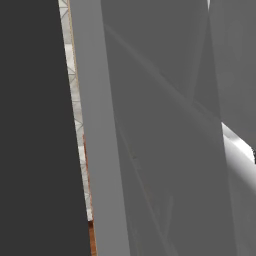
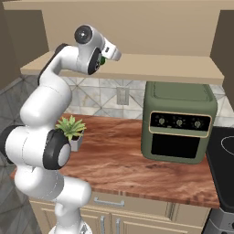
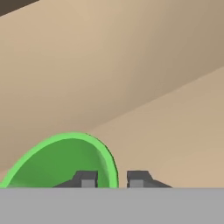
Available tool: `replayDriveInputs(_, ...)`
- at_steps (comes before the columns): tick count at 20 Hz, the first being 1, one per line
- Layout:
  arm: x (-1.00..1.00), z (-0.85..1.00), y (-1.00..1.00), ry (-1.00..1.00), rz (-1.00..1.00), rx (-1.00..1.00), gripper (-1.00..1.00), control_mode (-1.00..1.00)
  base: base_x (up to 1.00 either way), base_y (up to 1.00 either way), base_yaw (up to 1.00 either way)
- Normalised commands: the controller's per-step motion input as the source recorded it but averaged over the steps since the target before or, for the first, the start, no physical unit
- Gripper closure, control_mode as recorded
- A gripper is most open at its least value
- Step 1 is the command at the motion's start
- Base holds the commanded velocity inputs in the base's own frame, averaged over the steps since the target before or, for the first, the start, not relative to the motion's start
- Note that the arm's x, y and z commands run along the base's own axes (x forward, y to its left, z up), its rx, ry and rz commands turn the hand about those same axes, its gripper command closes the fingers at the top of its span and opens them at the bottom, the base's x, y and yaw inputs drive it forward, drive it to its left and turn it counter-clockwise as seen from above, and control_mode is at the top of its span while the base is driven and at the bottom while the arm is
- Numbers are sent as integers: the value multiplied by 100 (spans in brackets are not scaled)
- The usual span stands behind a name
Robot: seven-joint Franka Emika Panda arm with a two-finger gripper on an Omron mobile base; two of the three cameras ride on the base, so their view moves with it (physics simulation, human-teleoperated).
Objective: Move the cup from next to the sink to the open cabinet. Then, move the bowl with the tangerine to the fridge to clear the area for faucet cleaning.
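Cup (image 3: 61, 162), bright green, sits low in the hand view with its open rim toward the camera, inside the tan cabinet (image 3: 131, 65) over the shelf floor. The gripper (image 3: 112, 179) has one dark tip inside the rim and the other outside it, so the jaws straddle the cup wall; they look closed on the wall, with the tips just either side of it. In the right base view the arm reaches up and back to the open cabinet shelf (image 2: 173, 71), and a sliver of green cup (image 2: 103, 60) shows at the hand. Below, a wooden counter (image 2: 123, 164) carries a small potted plant (image 2: 71, 128) beside the arm and a green toaster oven (image 2: 179, 123) well to its right. In the left base view, grey panels stand close to the camera, with part of the white arm (image 1: 237, 150) at the right edge.
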Motion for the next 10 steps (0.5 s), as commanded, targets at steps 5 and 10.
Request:
replayDriveInputs(5, -13, 14, 0, -10, -2, 0, -100, -100, 0, 0, 0)
replayDriveInputs(10, -1, 9, 0, -20, -7, -1, -100, -100, 0, 0, 0)
